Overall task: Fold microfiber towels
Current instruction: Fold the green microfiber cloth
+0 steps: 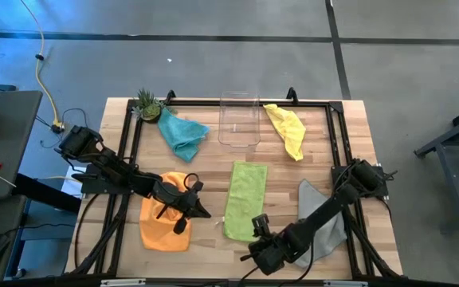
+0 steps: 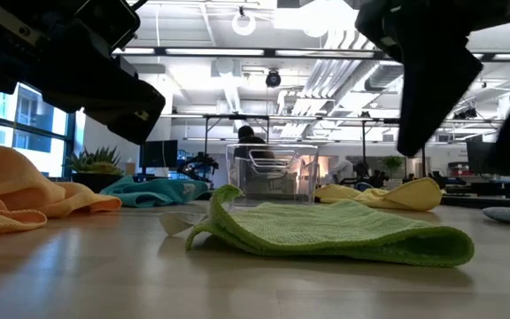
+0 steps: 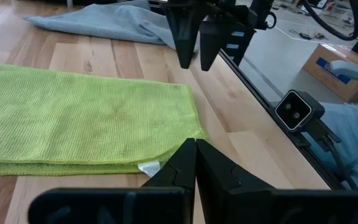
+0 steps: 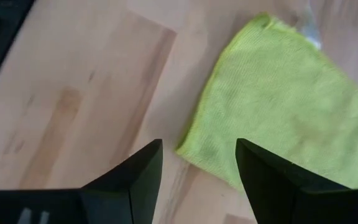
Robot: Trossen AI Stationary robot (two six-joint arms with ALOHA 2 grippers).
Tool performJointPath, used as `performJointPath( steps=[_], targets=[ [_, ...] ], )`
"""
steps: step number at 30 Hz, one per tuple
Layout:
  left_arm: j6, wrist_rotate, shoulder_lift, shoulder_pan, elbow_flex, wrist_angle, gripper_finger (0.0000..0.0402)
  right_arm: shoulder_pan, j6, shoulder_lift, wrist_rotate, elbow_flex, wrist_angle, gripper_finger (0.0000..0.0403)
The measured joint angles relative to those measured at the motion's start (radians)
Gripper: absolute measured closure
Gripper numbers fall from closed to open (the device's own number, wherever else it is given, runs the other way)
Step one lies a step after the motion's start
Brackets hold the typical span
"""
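The lime green towel (image 1: 245, 200) lies folded in the lower centre of the high view. The right gripper (image 1: 259, 226) hangs half open just below it, probably to take its edge. The left gripper (image 1: 183, 209) waits closed over the orange towel (image 1: 159, 225).

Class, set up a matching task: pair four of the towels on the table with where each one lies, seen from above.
Towels:
1. orange towel
2. lime green towel
3. teal towel
4. yellow towel

Places:
A. right of the clear bin
B. beside the small plant
C. under the left gripper
D. middle of the table

Pairs: 1-C, 2-D, 3-B, 4-A
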Motion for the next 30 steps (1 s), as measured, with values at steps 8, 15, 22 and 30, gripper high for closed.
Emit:
performJointPath(
  steps=[8,15,22,30],
  targets=[
    [0.000,0.000,0.000,0.000,0.000,0.000,0.0401,-0.009,0.013,0.000,-0.036,-0.041,-0.010,0.0206],
    [0.000,0.000,0.000,0.000,0.000,0.000,0.0401,-0.024,0.027,-0.022,-0.032,-0.053,-0.053,0.0206],
    [0.000,-0.001,0.000,0.000,0.000,0.000,0.0401,-0.033,0.022,-0.031,-0.033,-0.052,-0.013,0.0206],
    [0.019,-0.001,0.000,0.004,0.000,0.000,0.0401,-0.020,0.040,-0.027,0.038,-0.052,0.005,0.0206]
  ],
)
